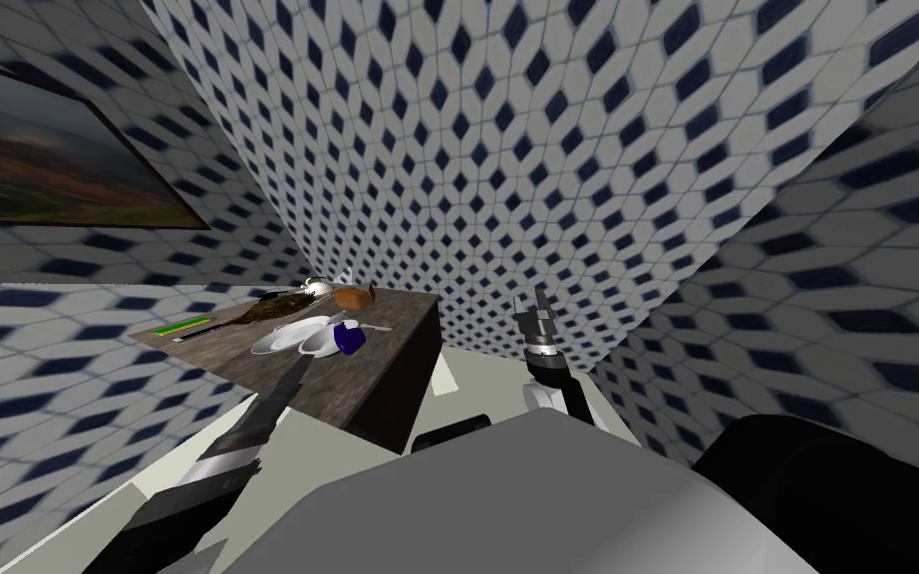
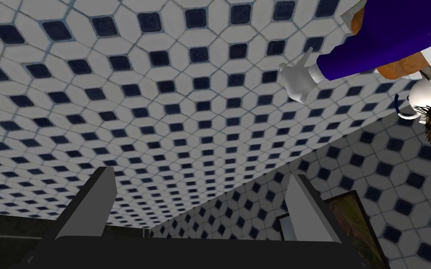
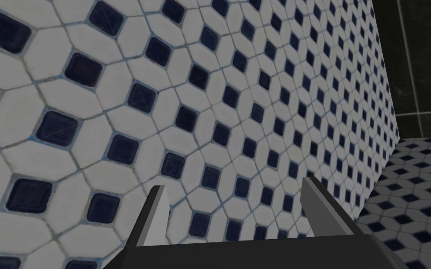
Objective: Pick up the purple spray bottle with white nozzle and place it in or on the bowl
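Purple spray bottle [image 1: 349, 342] seems to stand upright against the right rim of the white bowl [image 1: 318, 344], near the table's [image 1: 398, 324] near edge, and could topple off if the left gripper [image 2: 201, 173], spread and empty just near of it, clips it; right gripper [image 3: 235, 183] is also spread and well off to the right.

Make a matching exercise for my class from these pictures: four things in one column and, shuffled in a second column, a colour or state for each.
Things
1. bottle
2. bowl
3. thin stick
4. right gripper

Colour or state
A. green
B. open
C. purple
D. white

Pairs: 1-C, 2-D, 3-A, 4-B
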`<state>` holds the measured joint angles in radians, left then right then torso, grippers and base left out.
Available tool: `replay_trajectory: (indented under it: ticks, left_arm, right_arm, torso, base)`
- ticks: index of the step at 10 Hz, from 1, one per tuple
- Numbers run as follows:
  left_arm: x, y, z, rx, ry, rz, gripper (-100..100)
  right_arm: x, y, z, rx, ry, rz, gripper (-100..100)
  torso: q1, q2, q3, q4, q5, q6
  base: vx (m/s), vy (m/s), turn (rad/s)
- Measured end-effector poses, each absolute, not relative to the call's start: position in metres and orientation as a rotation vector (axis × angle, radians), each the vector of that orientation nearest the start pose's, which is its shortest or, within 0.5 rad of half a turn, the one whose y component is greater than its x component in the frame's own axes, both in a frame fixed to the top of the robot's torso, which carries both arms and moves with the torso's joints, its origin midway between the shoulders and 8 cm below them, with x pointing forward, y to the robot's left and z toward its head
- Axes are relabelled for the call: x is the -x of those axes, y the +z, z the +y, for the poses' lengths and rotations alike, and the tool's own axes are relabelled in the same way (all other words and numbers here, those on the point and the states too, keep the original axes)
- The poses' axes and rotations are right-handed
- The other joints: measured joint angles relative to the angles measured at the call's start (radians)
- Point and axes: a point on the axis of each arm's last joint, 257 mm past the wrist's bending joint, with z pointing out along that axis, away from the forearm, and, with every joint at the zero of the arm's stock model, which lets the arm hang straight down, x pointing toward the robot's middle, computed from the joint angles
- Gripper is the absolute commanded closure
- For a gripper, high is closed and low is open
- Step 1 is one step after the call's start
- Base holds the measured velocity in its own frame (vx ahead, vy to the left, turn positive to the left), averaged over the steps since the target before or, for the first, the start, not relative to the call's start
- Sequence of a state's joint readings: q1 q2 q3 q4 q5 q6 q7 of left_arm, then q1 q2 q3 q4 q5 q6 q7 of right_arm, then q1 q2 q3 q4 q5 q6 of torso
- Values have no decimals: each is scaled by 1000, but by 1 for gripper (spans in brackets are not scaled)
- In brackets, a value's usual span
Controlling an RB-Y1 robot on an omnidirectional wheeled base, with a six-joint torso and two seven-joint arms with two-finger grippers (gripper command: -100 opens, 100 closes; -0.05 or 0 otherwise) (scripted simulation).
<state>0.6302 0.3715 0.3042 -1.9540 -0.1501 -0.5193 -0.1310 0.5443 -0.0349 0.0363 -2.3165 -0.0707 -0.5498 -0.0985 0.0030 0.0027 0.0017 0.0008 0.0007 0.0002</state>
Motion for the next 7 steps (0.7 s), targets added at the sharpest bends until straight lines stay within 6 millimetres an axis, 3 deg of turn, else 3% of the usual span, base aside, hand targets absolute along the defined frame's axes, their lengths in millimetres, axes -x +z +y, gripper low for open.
replay_trajectory:
  ticks: [7]
  left_arm:
    - [-325, -163, 481, 336, -345, 1427, -100]
  right_arm:
    - [-326, 35, -275, -683, 1472, 539, 0]
  torso:
    - [2, -3, -2, -1, 1, 0]
  base:
    - [-13, 56, -181]
